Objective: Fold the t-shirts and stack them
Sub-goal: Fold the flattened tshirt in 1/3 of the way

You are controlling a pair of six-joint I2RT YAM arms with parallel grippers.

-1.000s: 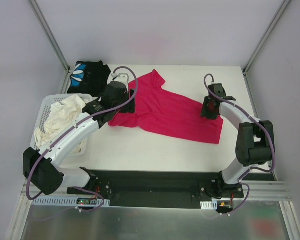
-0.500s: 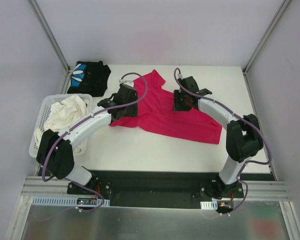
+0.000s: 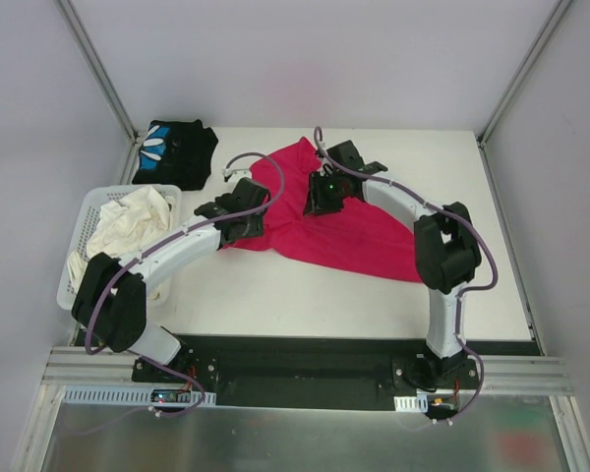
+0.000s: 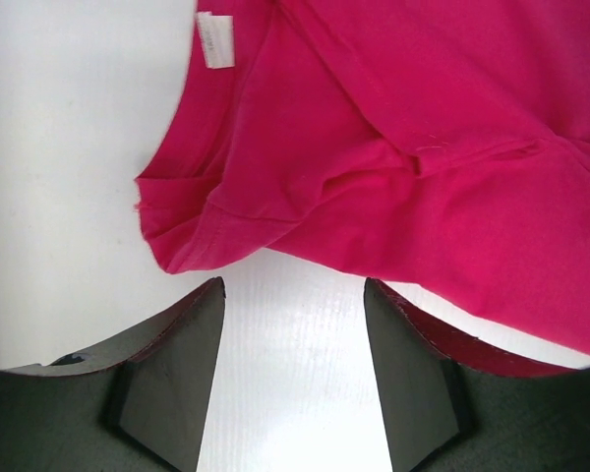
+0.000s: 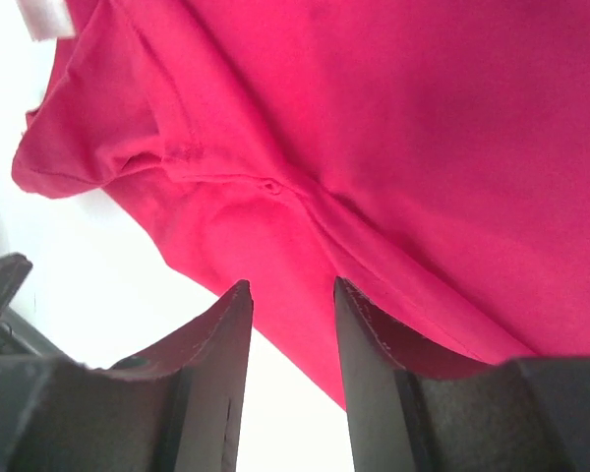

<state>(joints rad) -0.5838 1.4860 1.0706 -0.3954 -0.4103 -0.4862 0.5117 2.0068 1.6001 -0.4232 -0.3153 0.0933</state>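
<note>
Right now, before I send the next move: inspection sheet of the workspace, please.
Surface: white table, nothing spilled.
Job's things: magenta-red t-shirt spread out, rumpled, not folded; black t-shirt with a blue-and-white print folded compactly at the far left corner, apart from the red one.
Clutter: white lattice basket at the left edge, holding pale cloth.
Grippers: left gripper open over bare table beside the red shirt's edge, holding nothing; right gripper open above the red shirt, nothing pinched.
Cables: purple cables run along both arms and loop above both wrists; no snag seen.
Surroundings: plain pale walls, metal frame posts; nothing else seen.
</note>
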